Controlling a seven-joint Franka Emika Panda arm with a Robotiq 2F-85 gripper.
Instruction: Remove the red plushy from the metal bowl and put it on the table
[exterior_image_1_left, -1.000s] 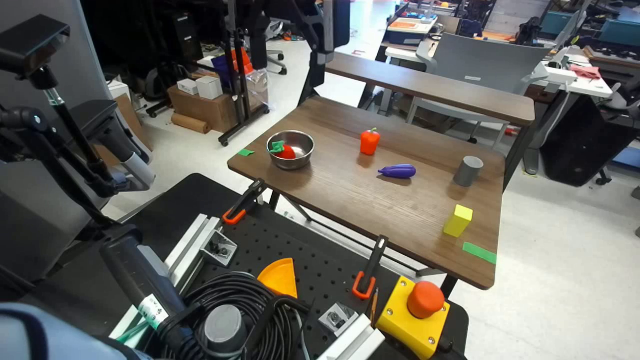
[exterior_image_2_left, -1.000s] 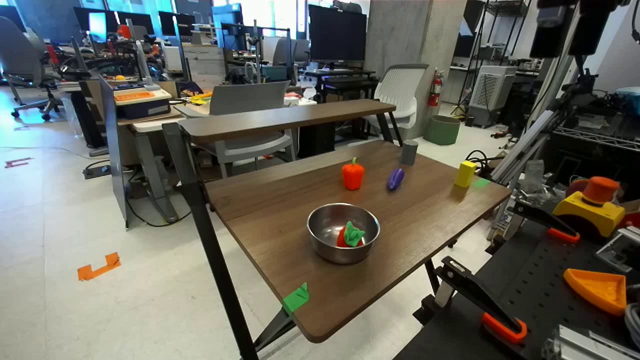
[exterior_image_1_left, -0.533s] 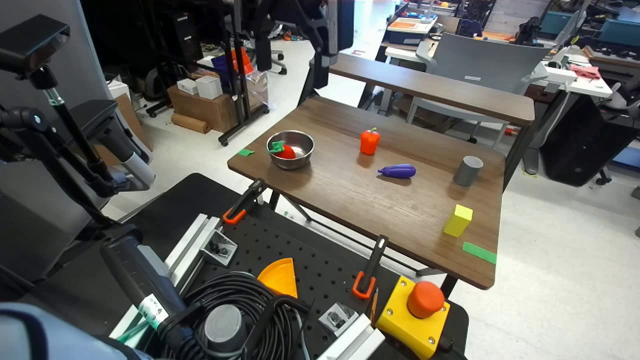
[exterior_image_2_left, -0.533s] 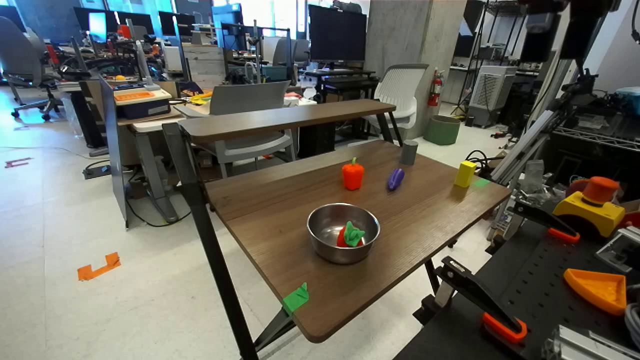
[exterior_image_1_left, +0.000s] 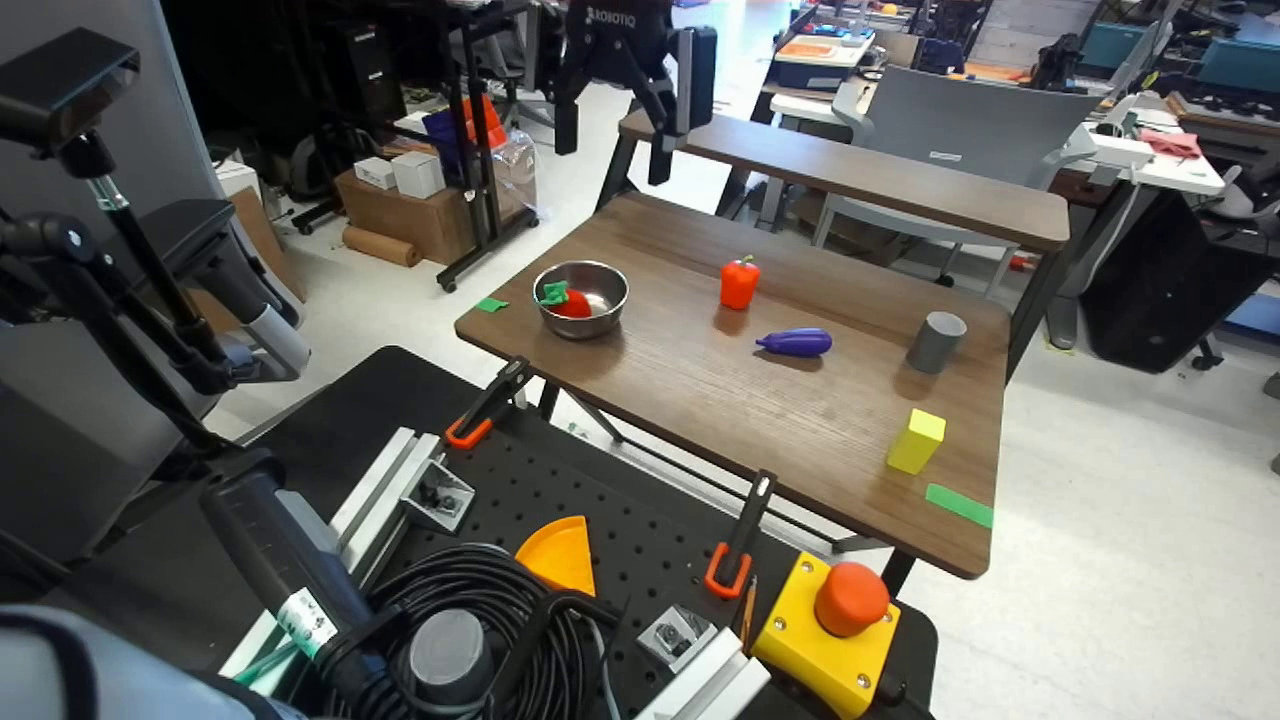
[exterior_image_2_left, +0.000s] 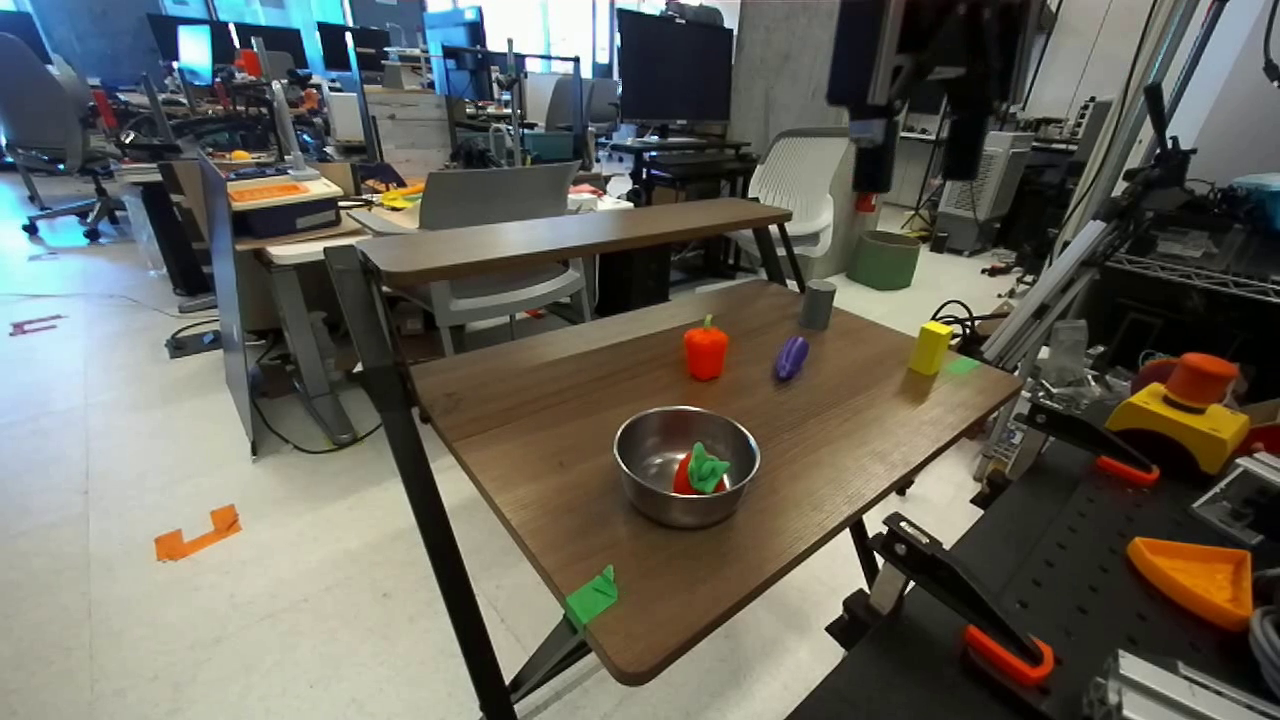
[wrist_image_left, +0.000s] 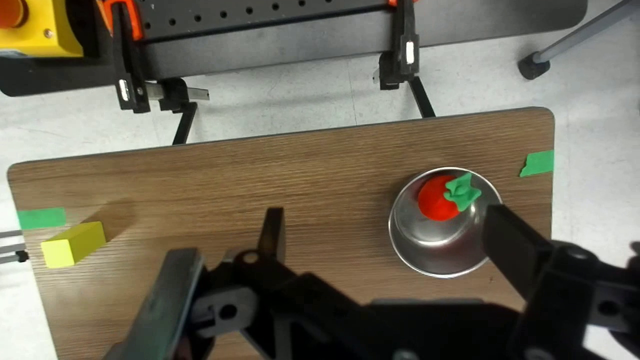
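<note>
The red plushy (exterior_image_1_left: 570, 304) with a green top lies inside the metal bowl (exterior_image_1_left: 604, 322), against its wall. Both also show in an exterior view, plushy (exterior_image_2_left: 685, 476) and bowl (exterior_image_2_left: 688, 508). The bowl stands on the brown table (exterior_image_1_left: 680, 375), near one end by a green tape mark. My gripper (exterior_image_1_left: 613, 148) is open and empty, high above the table; it also shows in an exterior view (exterior_image_2_left: 919, 162). In the wrist view, my gripper's (wrist_image_left: 384, 215) fingers are wide apart. The plushy (wrist_image_left: 436, 200) appears between them, toward the right finger, which covers part of the bowl's rim.
An orange-red pepper (exterior_image_1_left: 739, 284), a purple eggplant (exterior_image_1_left: 797, 342), a grey cup (exterior_image_1_left: 937, 342) and a yellow block (exterior_image_1_left: 916, 441) stand or lie on the table. A raised shelf (exterior_image_1_left: 850, 172) runs along its far side. A black clamp (exterior_image_1_left: 742, 530) sits on the pegboard bench.
My gripper has come lower and slightly right in an exterior view, and far left and lower in an exterior view, toward the table. The fingers stay open. The plushy and bowl have not moved.
</note>
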